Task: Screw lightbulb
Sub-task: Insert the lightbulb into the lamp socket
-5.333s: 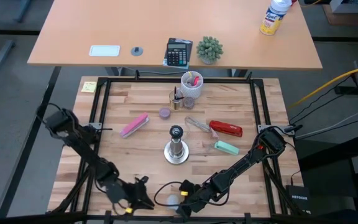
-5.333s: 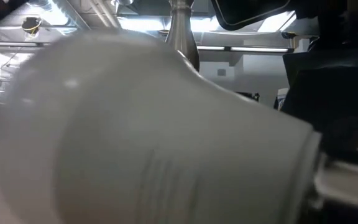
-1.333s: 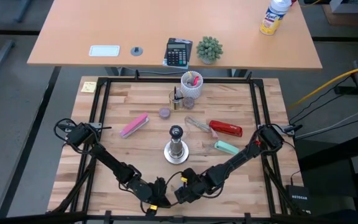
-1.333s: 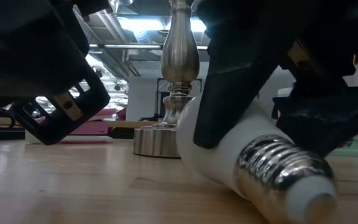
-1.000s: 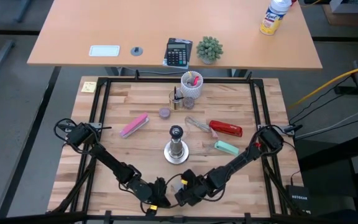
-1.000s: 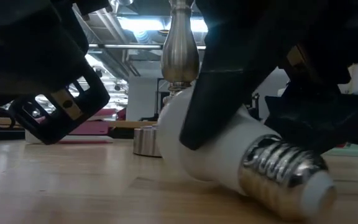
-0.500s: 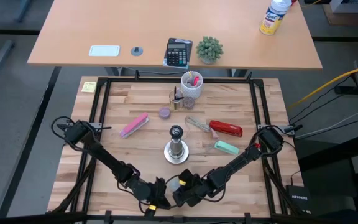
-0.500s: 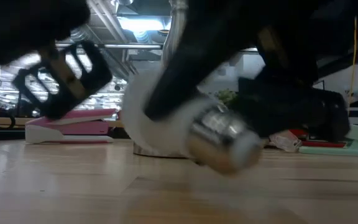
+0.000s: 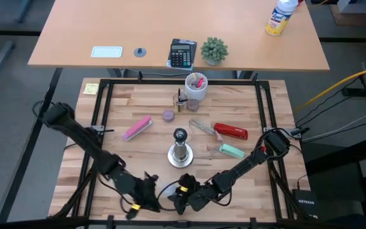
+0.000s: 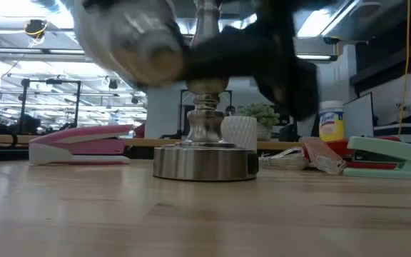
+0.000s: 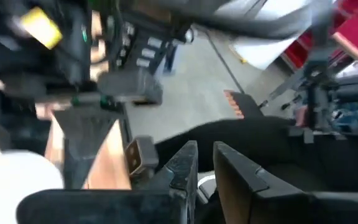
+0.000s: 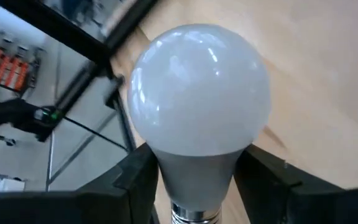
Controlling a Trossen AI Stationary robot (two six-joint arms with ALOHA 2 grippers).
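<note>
White frosted round lightbulb [image 12: 197, 102] clamped in right gripper [image 12: 194, 171]
Lifted at table's six o'clock; left gripper [image 11: 202, 163] at seven, fingers nearly together, empty

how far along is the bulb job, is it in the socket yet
Not yet. Done: the right gripper has the lightbulb clamped at its neck between both fingers and lifted clear of the wooden table. In hand: carrying it, near the table's front edge. Left: bring it to the metal socket stand, whose top shows empty, seat the screw base and twist it in. The left gripper is rising nearby, shut.
</note>
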